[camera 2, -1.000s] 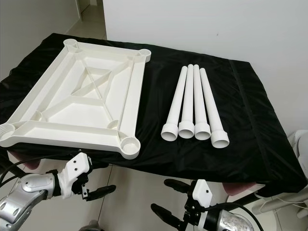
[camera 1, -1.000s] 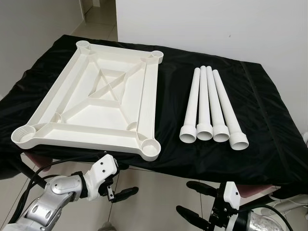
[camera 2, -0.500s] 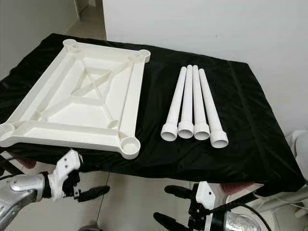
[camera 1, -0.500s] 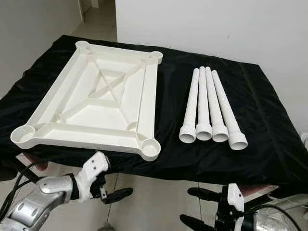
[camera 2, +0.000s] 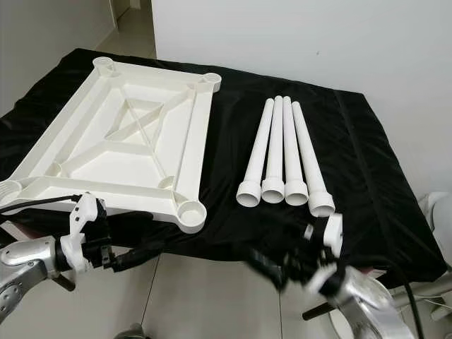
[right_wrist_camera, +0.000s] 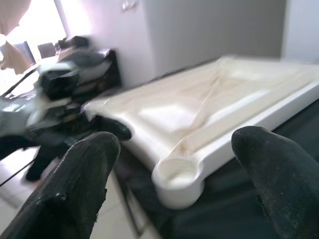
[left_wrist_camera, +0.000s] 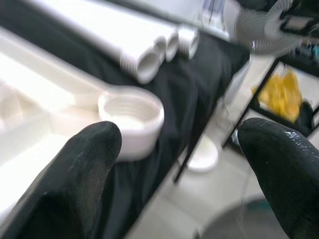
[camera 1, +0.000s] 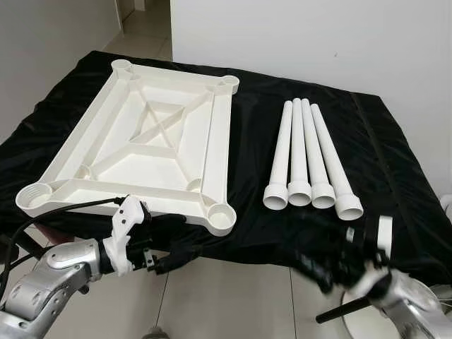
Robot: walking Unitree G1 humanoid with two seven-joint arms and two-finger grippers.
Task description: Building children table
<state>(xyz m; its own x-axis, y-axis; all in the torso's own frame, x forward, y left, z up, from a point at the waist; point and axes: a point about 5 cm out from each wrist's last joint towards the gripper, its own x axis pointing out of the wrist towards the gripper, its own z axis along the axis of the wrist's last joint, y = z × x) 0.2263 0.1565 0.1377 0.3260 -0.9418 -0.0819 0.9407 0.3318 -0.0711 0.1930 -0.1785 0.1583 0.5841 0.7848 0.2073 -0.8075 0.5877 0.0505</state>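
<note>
Just in front of the near edge of the surface (camera 1: 395, 176) and above its level, both the left end effector (camera 1: 164, 244) and the right end effector (camera 1: 326, 263) hang released. Beyond them lies the upturned tabletop (camera 1: 141, 152); four legs (camera 1: 307, 159) rest just right of it. Assembly looks unstarted: next, probably grasp a leg and bring it to a corner socket (camera 1: 221, 214).

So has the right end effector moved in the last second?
Yes. The right end effector has risen above the black-covered table edge, nearer the four white legs.
</note>
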